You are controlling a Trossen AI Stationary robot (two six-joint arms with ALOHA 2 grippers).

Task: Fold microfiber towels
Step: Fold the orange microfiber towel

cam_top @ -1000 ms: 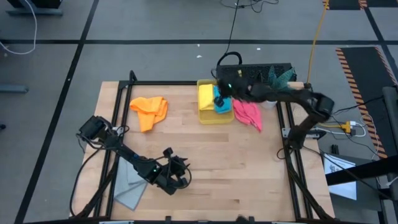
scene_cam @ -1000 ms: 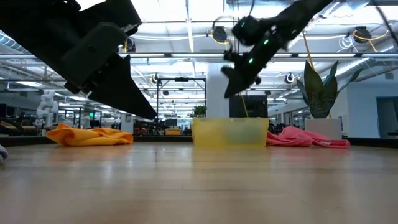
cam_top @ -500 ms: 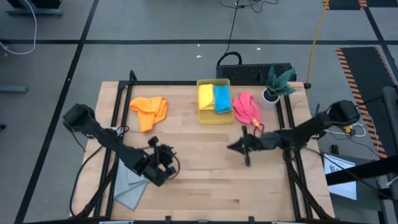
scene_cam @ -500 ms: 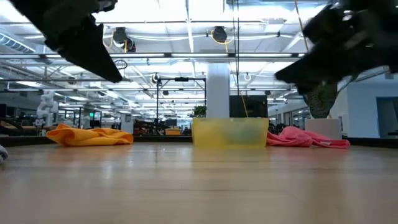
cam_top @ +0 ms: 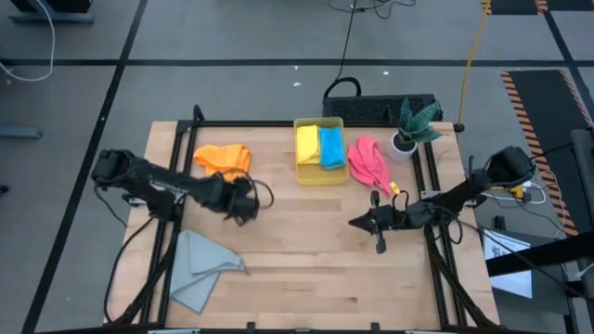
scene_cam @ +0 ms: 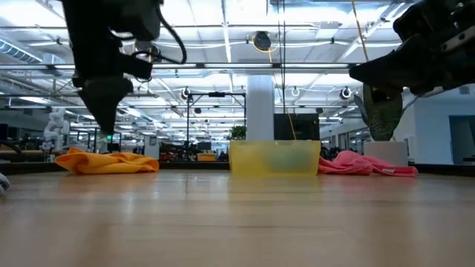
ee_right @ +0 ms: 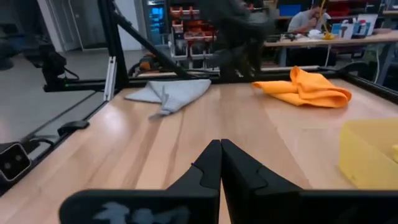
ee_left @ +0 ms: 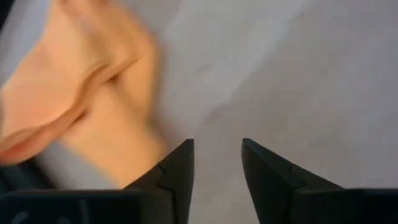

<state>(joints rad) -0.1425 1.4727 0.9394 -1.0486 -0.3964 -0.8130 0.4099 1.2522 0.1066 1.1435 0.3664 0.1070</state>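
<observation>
You see table top (cam_top: 306, 250): pale wood planks, smooth, soft shine in low view. Frame (cam_top: 278, 124) round it: black metal bars, matt. Orange towel (cam_top: 223, 160): soft cloth, fuzzy, crumpled. Grey towel (cam_top: 197, 269): soft cloth, matt, lying mostly flat. Pink towel (cam_top: 368, 165): soft cloth, rumpled. Yellow towel (cam_top: 307, 146) and blue towel (cam_top: 330, 147): soft cloth, neat. Your bin (cam_top: 320, 176): see-through yellow plastic, cloudy. Plant pot (cam_top: 401, 145): white, smooth. Both arms: dark, hard, matt.

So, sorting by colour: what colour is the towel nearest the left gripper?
Orange towel, clearest in the high view.
</observation>
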